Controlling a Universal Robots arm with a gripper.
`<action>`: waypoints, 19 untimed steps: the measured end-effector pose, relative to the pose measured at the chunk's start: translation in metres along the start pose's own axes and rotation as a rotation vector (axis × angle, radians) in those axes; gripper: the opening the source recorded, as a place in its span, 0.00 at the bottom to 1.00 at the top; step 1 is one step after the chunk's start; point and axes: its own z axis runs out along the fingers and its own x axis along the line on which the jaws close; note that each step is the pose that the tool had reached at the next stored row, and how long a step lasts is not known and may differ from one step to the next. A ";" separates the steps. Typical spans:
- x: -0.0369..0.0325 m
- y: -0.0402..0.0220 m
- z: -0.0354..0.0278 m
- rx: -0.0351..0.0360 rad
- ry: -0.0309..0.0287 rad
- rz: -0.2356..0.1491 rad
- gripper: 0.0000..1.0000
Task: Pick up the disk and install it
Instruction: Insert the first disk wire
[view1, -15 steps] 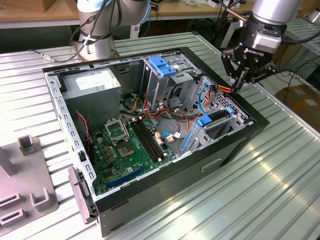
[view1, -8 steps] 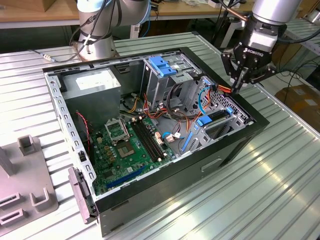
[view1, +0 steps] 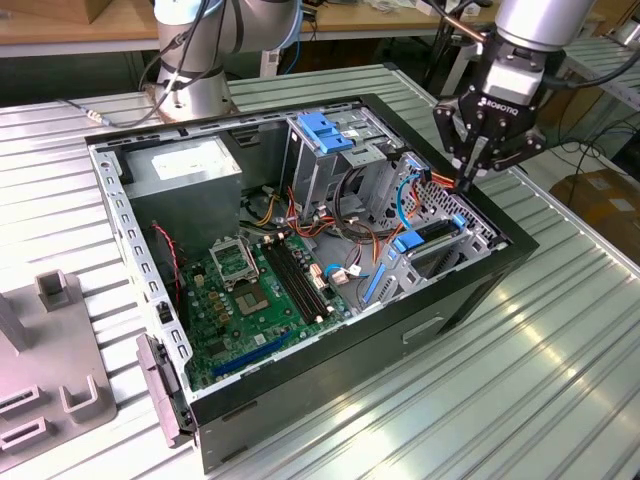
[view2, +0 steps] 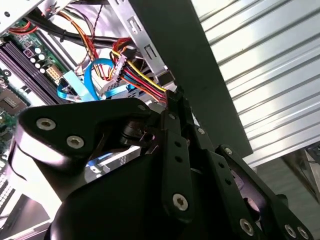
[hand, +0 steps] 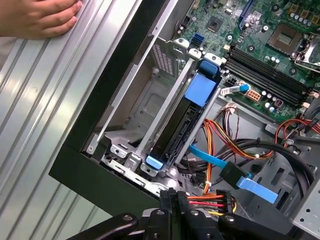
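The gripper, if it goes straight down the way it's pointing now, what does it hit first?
Probably the bundle of coloured power wires and their connector right under the gripper at the corner of the computer case. The disk sits in its bay just beside that line. Depth is unclear, so this is a best guess.

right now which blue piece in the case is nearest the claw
The disk's small blue end tab by the case's wall, just below the claw. The broad blue latch on the drive cage sits farther off.

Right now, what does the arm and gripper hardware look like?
The arm is silver-grey with rounded joints. The gripper is black, with a white marking on its body, jointed linkage fingers with visible screw heads, and black cables running alongside.
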 end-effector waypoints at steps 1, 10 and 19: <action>-0.0011 0.0020 0.0000 0.0000 -0.0001 0.000 0.16; -0.0045 0.0077 0.0003 -0.0077 -0.0014 0.073 0.16; -0.0081 0.0138 0.0019 -0.0202 -0.0037 0.182 0.16</action>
